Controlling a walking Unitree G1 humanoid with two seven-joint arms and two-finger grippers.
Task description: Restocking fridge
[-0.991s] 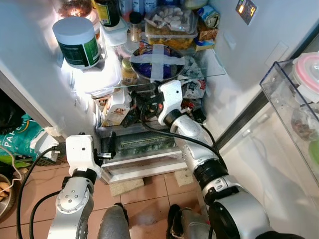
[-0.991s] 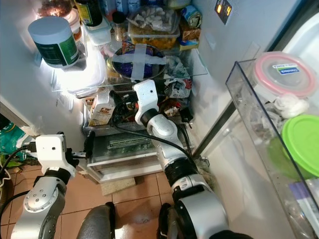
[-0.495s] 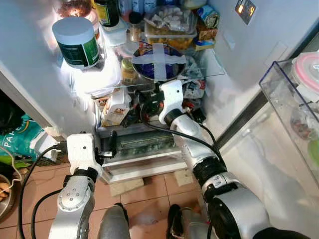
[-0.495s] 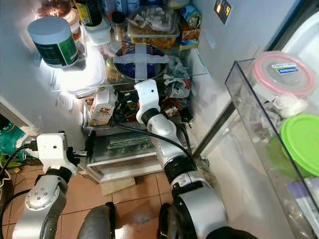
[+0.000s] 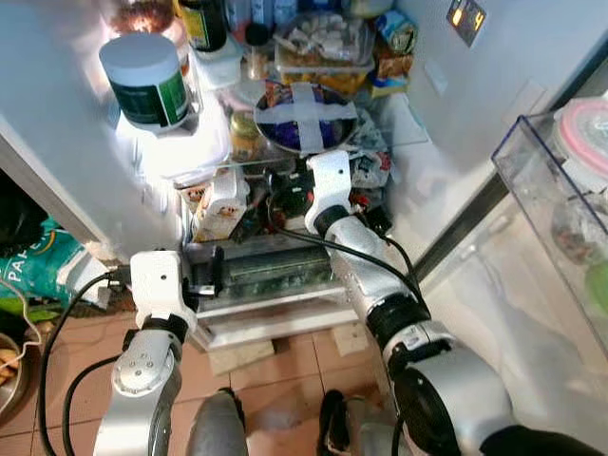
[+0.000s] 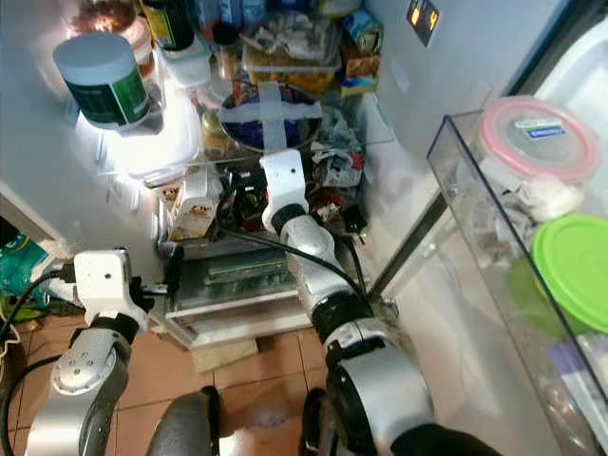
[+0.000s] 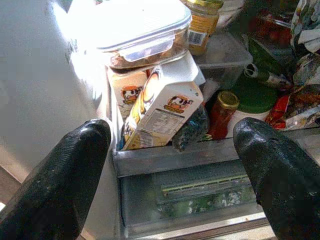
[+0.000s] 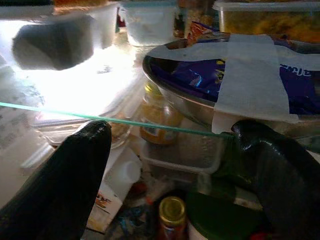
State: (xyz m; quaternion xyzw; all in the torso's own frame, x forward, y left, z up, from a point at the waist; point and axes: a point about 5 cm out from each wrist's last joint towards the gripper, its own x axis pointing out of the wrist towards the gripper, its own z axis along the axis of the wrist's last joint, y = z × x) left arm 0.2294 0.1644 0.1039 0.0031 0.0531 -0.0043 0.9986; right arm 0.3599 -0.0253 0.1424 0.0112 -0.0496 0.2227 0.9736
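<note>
Reaching risk: the right gripper (image 8: 165, 165) sits just under the glass shelf (image 8: 125, 122), level with its edge; a lift from here would, I judge, knock that edge and shake the taped bowl (image 8: 235, 80) above.
Crowding risk: right below the right gripper stand a red jar (image 8: 171, 220) and a green lid (image 8: 220, 230), close together; a push forward could tip the jar into its neighbours.
Carton risk: the milk carton (image 7: 162, 102) ahead of the left gripper (image 7: 170, 170) leans against a second carton (image 7: 131, 92), with a lidded box (image 7: 135, 30) resting above; nudging it could send it off the shelf front.
Drawer risk: the drawer (image 7: 200, 195) lies just below the left gripper; a drop of that arm would strike its front rail.
Right gripper state: fingers spread wide, nothing between them.
Left gripper state: fingers spread wide, empty, hovering just outside the fridge (image 5: 532, 57) at drawer level.
Fridge look: door open, shelves lit and packed; a white tub (image 5: 144, 81) sits up and away on the left gripper's side, a tray of food (image 5: 323, 43) beyond the bowl.
Fridge place: directly ahead of both grippers, the right one already inside it.
Free room: little that I can see; the only gap lies between the right gripper's fingers, above the jar.
</note>
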